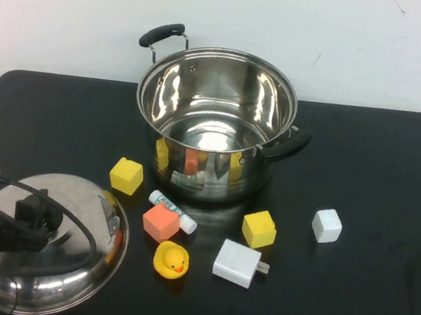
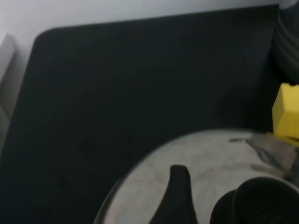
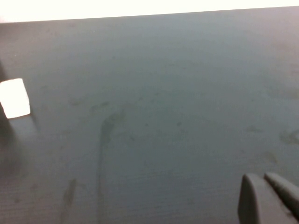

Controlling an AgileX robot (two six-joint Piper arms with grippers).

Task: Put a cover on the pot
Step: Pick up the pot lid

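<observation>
one pot (image 1: 214,122) stands open and upright at the back middle of the black bench (image 1: 389,232). one lid (image 1: 54,249) lies at the near left, with the left hand (image 1: 35,218) over its knob; i cannot tell its grip. the right hand (image 3: 268,198) sits low over bare bench, fingers pressed together. before the pot: two yellow blocks (image 1: 126,175), one orange block (image 1: 161,222), one white cube (image 1: 327,225), one duck (image 1: 171,260), one charger (image 1: 237,263), one glue stick (image 1: 173,211).

Shiny steel pot (image 1: 215,118) w/ black handles, yellow duck (image 1: 171,260), orange block (image 1: 160,221), probably white charger (image 1: 237,263).
</observation>
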